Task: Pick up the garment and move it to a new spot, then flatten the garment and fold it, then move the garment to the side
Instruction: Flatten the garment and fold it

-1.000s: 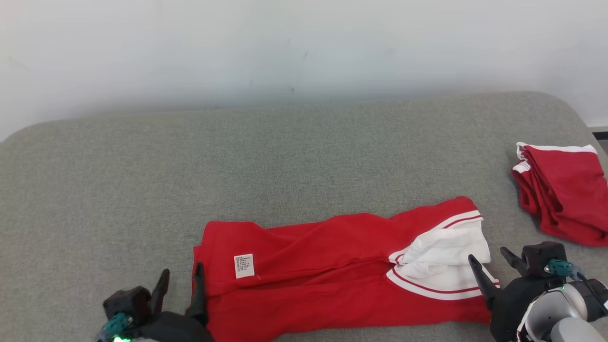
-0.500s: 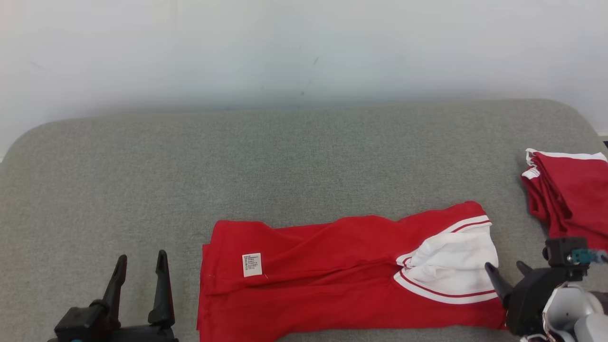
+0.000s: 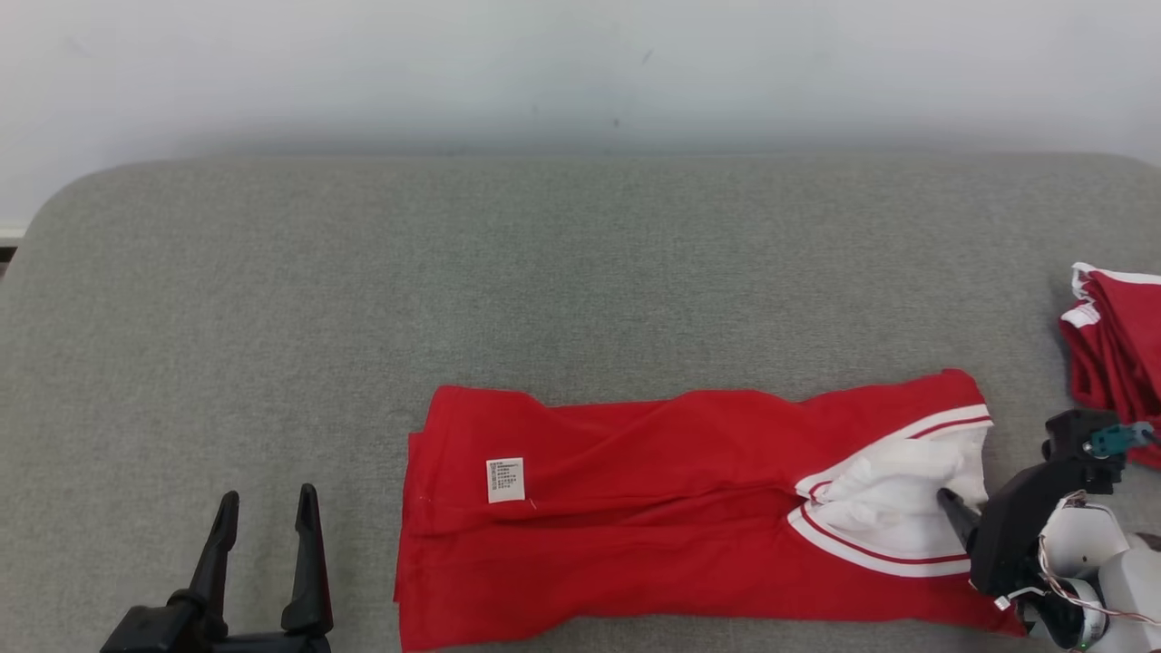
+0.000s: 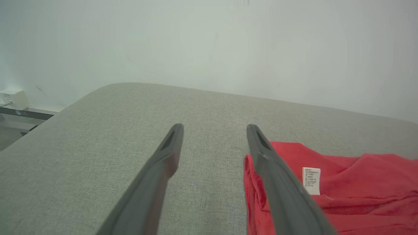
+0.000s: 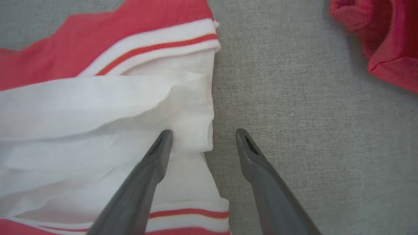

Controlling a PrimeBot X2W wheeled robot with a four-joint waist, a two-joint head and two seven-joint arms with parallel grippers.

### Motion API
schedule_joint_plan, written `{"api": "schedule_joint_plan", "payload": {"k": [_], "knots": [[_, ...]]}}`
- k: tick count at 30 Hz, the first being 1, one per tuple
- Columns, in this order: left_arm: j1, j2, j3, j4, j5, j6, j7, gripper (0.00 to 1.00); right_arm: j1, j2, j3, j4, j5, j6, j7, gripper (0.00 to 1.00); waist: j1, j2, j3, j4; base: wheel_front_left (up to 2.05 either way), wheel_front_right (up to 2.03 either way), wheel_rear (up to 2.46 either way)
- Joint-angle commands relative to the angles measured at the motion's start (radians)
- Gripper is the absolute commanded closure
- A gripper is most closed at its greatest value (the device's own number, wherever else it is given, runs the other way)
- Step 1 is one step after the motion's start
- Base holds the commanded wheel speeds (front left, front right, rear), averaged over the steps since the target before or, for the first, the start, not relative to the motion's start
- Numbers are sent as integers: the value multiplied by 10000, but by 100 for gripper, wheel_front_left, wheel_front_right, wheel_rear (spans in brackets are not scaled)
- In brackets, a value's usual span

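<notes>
The right claw [image 5: 201,133] hangs released astride the hem of the garment [image 3: 671,508], likely to pinch it; the left claw [image 3: 268,497] hangs released, cloth just to its right.

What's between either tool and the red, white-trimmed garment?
Nothing visible. Left tool, open, sits beside the labelled end of the long red garment, only bare grey cushion between. Right tool, open, straddles the edge of its white end.

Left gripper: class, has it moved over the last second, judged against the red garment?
Yes. The left gripper has pulled leftward off the red garment at its left edge; bare grey cushion now lies between them.
</notes>
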Motion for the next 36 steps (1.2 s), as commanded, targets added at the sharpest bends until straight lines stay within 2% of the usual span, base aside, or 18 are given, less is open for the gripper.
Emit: {"api": "schedule_joint_plan", "payload": {"k": [1, 10, 11, 12, 13, 14, 21, 25, 32, 36], "knots": [[2, -58, 84, -16, 128, -74, -16, 0, -55, 112, 18, 111, 8, -30, 71, 0, -1, -1, 174, 188, 0, 0, 0], [-19, -301, 326, 93, 379, -359, -16, 0, 18, 788, 629, 798, 203, 32, 493, 0, -1, -1, 273, 354, 0, 0, 0], [-10, -319, 330, 101, 409, -381, -16, 0, 42, 842, 698, 848, 229, 32, 536, 12, -1, -1, 268, 361, 0, 0, 0], [0, -331, 337, 102, 424, -391, -16, 0, 51, 866, 738, 867, 240, 33, 511, 85, -1, -1, 262, 365, 0, 0, 0], [0, -331, 337, 102, 424, -391, -16, 0, 51, 866, 738, 867, 240, 33, 511, 85, -1, -1, 262, 365, 0, 0, 0], [16, -342, 347, 106, 435, -378, -16, 0, 57, 879, 775, 858, 260, 33, 418, 100, -1, -1, 253, 363, 0, 0, 0], [189, -367, 365, 107, 476, -359, -16, 0, 105, 432, 193, 753, -233, -31, -489, 100, -1, -1, -5, 227, 0, 0, 0], [432, -380, 368, 70, 476, -312, -16, 0, 323, 154, -420, 255, -743, -33, -921, 100, -1, -1, -346, -7, 0, 0, 0], [862, -381, 271, 22, 248, -126, -16, 0, 880, -171, -1418, -934, -1767, -31, -788, 100, -1, -1, -880, -457, 0, 0, 0], [1065, -382, 205, -23, 145, 19, -17, 0, 1080, -383, -1647, -1742, -2361, -31, -592, 100, -1, -1, -1104, -672, 0, 0, 0]]}}
